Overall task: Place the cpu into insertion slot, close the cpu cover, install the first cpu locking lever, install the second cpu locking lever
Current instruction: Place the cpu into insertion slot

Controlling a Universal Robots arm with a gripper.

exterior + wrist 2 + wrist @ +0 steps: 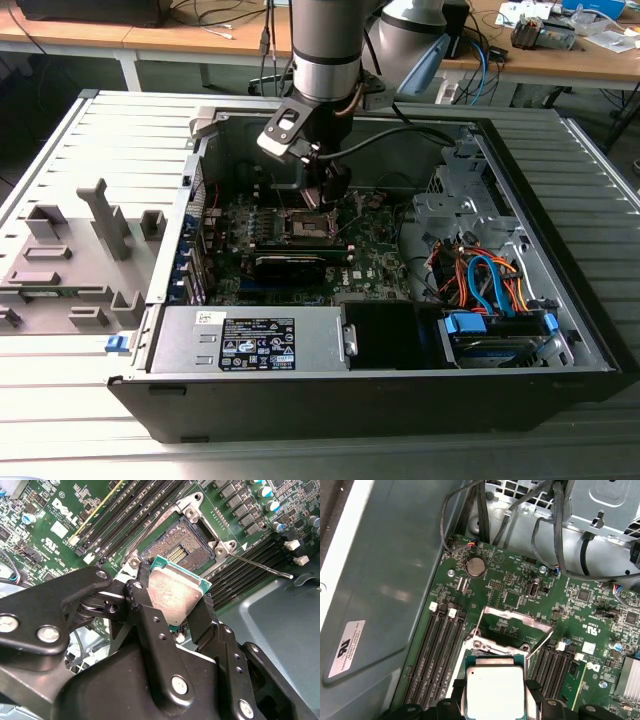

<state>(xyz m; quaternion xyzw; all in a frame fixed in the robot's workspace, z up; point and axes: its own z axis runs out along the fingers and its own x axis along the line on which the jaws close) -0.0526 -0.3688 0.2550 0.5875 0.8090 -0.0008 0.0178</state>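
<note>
**Visitor:** Gripper status?

**Technician:** From where I stand, the gripper (327, 192) hangs inside the open computer case (400, 400), directly above the motherboard (375, 255). In the second wrist view its two black fingers (145, 617) are clamped on opposite edges of the cpu (175, 591). The chip's pale metal top faces the camera.

**Visitor:** Position of the cpu relative to the insertion slot?

**Technician:** Not seated. The insertion slot (181, 546) is uncovered, with its contact field exposed. The chip is held at the slot's edge, slightly tilted. I cannot tell whether any corner touches the slot frame.

**Visitor:** Cover condition?

**Technician:** Raised. In the first wrist view the cpu cover (519, 617) stands tilted up off the slot, on the side away from the chip. Green board shows through its square opening.

**Visitor:** Levers?

**Technician:** One locking lever (262, 567), a thin metal rod, is unlatched. It juts out from the slot frame across the black memory slots (235, 582).

**Visitor:** Surrounding components?

**Technician:**
- The long black card (290, 266) lies on the board just beside the slot.
- The power supply (250, 342) sits along the case's near wall.
- The blue and orange cables (485, 280) bundle at the exterior view's right.
- The grey fixture (70, 265) rests on the table at the exterior view's left, well apart from the gripper.
</note>
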